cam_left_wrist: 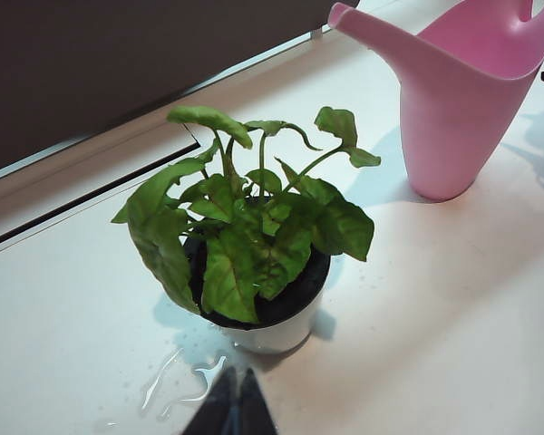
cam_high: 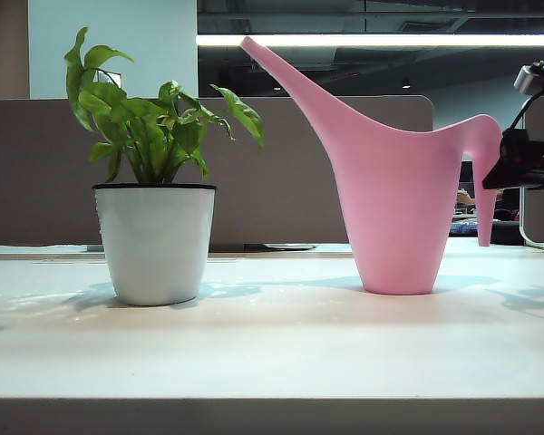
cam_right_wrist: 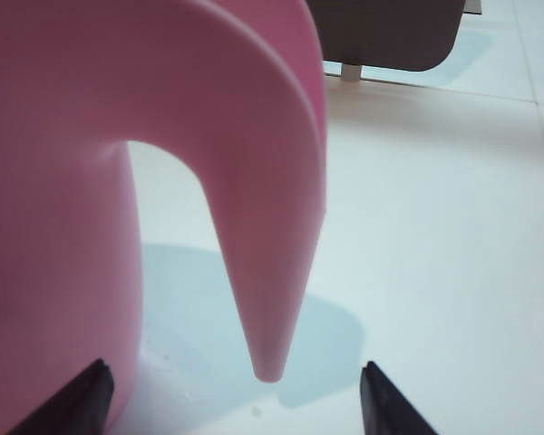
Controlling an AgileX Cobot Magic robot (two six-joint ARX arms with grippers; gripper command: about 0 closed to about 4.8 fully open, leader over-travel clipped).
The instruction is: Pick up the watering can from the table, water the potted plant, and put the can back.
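- Watering can (cam_high: 397,213), tall, smooth, pink plastic with a long slanted spout, stands upright on the pale cream surface (cam_high: 272,344), right of centre.
- Small leafy green potted plant (cam_high: 154,181) in a round white pot stands to its left, apart.
- Right end effector (cam_right_wrist: 236,399) is spread wide, released, its fingers on either side of the can's hooked handle tip.
- Left end effector (cam_left_wrist: 230,408) hovers near the pot, fingers pressed together, empty.
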